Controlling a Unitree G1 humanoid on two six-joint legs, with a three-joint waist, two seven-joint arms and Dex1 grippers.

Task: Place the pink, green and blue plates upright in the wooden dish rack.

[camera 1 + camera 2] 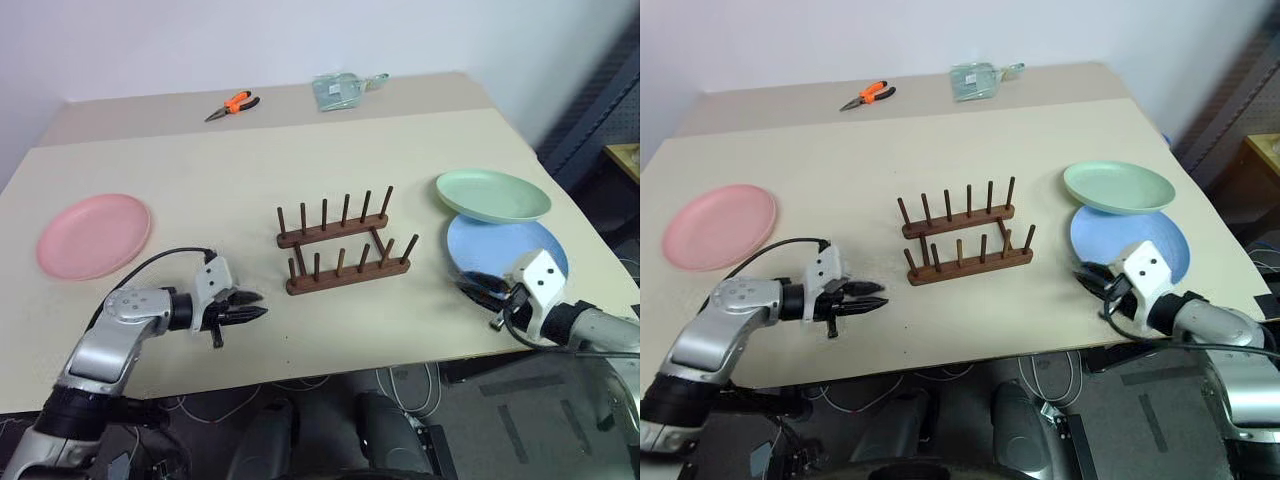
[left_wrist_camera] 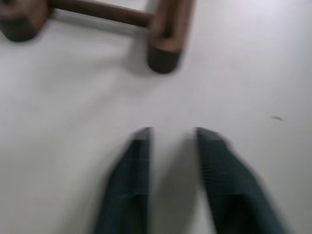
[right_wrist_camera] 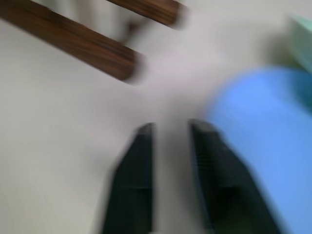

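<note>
Head views, plates: three total, all lying flat. The pink plate [image 1: 93, 235] sits alone near the counter's left edge. The green plate [image 1: 493, 195] and the blue plate [image 1: 505, 249] are over on the right, green one overlapping the far rim of the blue.

Head views, rack: one wooden dish rack [image 1: 343, 243], mid-counter, two rows of upright pegs, nothing in it.

Head views, other stuff: one pair of orange-handled pliers [image 1: 233, 105] and one clear packet [image 1: 341, 90], both way at the back, well apart from the plates.

Head views, counter: the beige counter [image 1: 200, 170] has a seam across the far part, white wall behind it, dark floor and cables past the near edge.

Head views, open room: plenty of bare surface between the pink plate and the rack, also in front of the rack. The blue plate sits close to the right edge.

Head views, grippers: left gripper [image 1: 247, 312] hangs low near the front edge, left of the rack, holding nothing. Right gripper [image 1: 1087, 279] is just beside the blue plate's near rim.

Left wrist view: fingers [image 2: 134, 180] narrow with a thin gap, nothing between them, rack end ahead.

Right wrist view: fingers [image 3: 139, 180] narrow too, nothing held, blue plate right alongside.
</note>
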